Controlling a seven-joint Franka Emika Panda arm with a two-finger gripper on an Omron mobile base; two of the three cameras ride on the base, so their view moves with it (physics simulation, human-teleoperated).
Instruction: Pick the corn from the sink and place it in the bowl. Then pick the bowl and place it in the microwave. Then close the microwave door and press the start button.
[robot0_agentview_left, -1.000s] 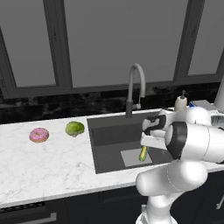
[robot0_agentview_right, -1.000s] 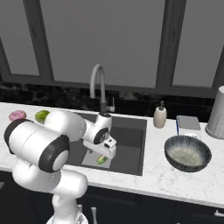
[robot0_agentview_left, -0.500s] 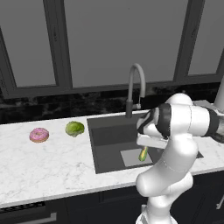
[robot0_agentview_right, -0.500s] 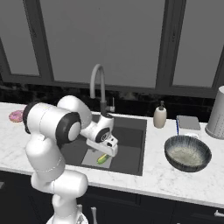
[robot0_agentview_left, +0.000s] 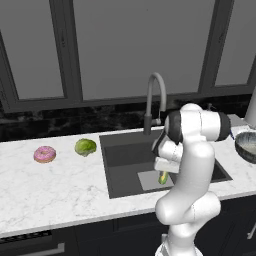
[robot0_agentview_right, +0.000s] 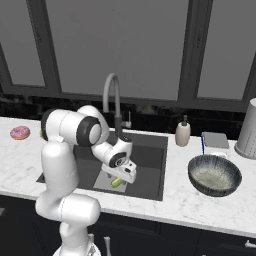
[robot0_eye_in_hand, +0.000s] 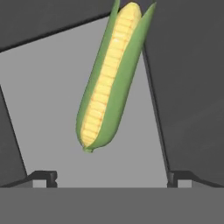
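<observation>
1. The counter (robot0_agentview_left: 50, 185) is white marble and runs along under dark windows, with dark cabinets below it.
2. The sink (robot0_agentview_left: 125, 152) is a dark grey basin set into the counter, with a light grey square at its bottom (robot0_eye_in_hand: 52, 109) and a curved steel faucet (robot0_agentview_left: 156, 97) behind it.
3. The robot arm (robot0_agentview_left: 192, 165) bends down from the front of the counter, and its hand reaches into the sink, low over the light grey square.
4. The bowl (robot0_agentview_right: 214, 175) stands on the counter to the right of the sink, well apart from the arm; it is dark and woven-looking outside, pale inside.
5. A grey canister (robot0_agentview_right: 248, 129), a flat grey block (robot0_agentview_right: 215, 140) and a soap bottle (robot0_agentview_right: 183, 133) stand along the back of the counter behind the bowl.
6. A round green vegetable (robot0_agentview_left: 85, 147) and a pink donut (robot0_agentview_left: 44, 154) lie on the counter left of the sink, near each other but apart.
7. The corn (robot0_eye_in_hand: 111, 76) lies on the sink bottom, mostly on the light grey square, right under the hand; in the base views it peeks out just below the hand (robot0_agentview_right: 117, 183).
8. The claw (robot0_eye_in_hand: 111, 177) is spread wide, its two dark tips set far apart at either side of the hand view, and it has hold of nothing; the corn lies ahead of the tips, not between them.
</observation>
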